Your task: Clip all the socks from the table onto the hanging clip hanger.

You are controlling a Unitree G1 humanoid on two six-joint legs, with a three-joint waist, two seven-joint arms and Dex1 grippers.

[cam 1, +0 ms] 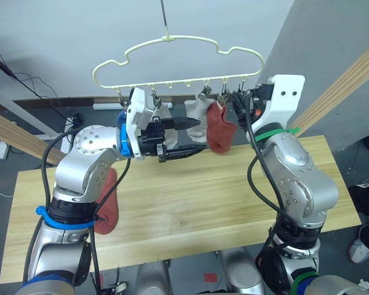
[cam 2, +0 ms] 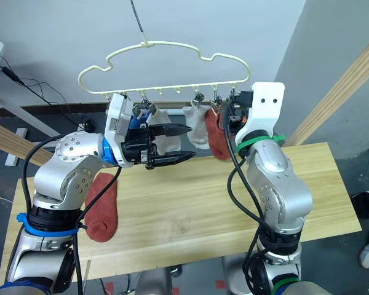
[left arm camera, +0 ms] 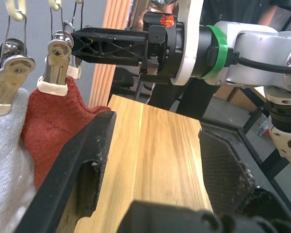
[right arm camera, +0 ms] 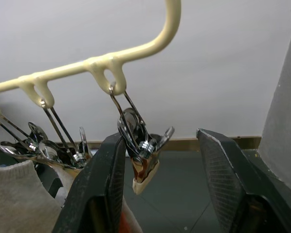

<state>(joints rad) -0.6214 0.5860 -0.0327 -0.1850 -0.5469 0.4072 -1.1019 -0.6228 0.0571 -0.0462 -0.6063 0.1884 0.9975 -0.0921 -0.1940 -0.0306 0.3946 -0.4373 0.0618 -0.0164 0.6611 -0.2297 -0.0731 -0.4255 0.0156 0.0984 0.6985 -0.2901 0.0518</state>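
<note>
Two soft fabric socks hang side by side from the silver clips of the thin cream wire clip hanger (cam 1: pixel 178 61) with its cloud-like outline: a light grey sock (cam 1: pixel 197 110) and, just beside it toward the robot's right, a rust-red sock (cam 1: pixel 220 130). Another light grey sock (cam 2: pixel 162 138) hangs further toward the robot's left, partly behind the left arm, with a bit of blue fabric (cam 2: pixel 134 121) next to it. A second rust-red sock (cam 1: pixel 109 203) lies flat on the long pale-yellow wooden desk (cam 1: pixel 190 203), near its left end and partly under the left arm. The left claw (cam 1: pixel 189 136) is raised above the desk just below the hanger's clips, its two black fingers spread apart and holding nothing, pointing toward the hanging rust-red sock. The right claw (right arm camera: pixel 160 184) is lifted to the right end of the clip row, fingers spread wide, with one empty silver clip (right arm camera: pixel 140 158) hanging between them and not pinched.
</note>
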